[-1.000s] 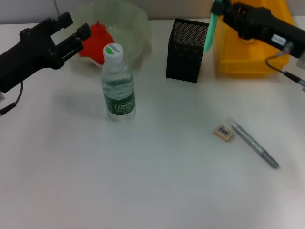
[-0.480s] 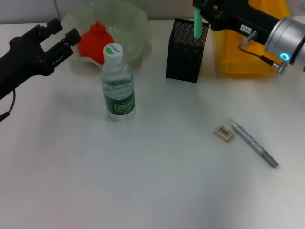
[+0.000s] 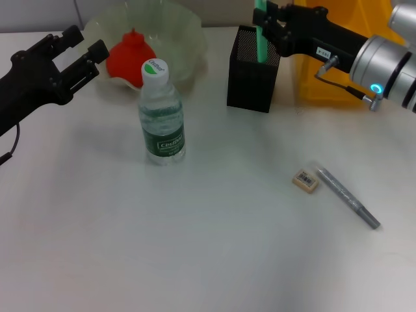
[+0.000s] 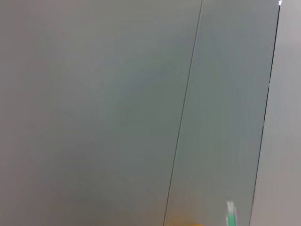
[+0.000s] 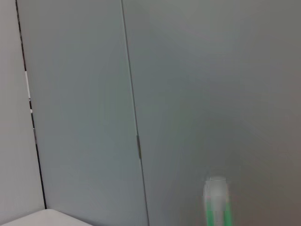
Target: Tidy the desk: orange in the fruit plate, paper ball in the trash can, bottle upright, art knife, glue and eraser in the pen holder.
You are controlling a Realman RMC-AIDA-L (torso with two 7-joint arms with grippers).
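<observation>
My right gripper [image 3: 265, 19] is shut on a slim green stick [image 3: 260, 40] and holds it upright over the black mesh pen holder [image 3: 250, 78]; the stick's lower end sits at the holder's mouth. The stick also shows in the right wrist view [image 5: 216, 207]. The orange [image 3: 129, 55] lies in the pale-green fruit plate [image 3: 179, 32]. My left gripper [image 3: 86, 41] is open and empty just left of the plate. The bottle [image 3: 160, 117] stands upright. The tan eraser [image 3: 305, 180] and a slim grey stick [image 3: 348, 197] lie on the desk at the right. The paper ball is out of view.
The yellow trash can [image 3: 335, 71] stands right behind my right arm, next to the pen holder. Both wrist views face grey wall panels. White desk surface [image 3: 195, 247] stretches across the front.
My right gripper has carried the green stick left from the yellow trash can to above the pen holder. My left gripper drew back from the orange, then stayed still.
</observation>
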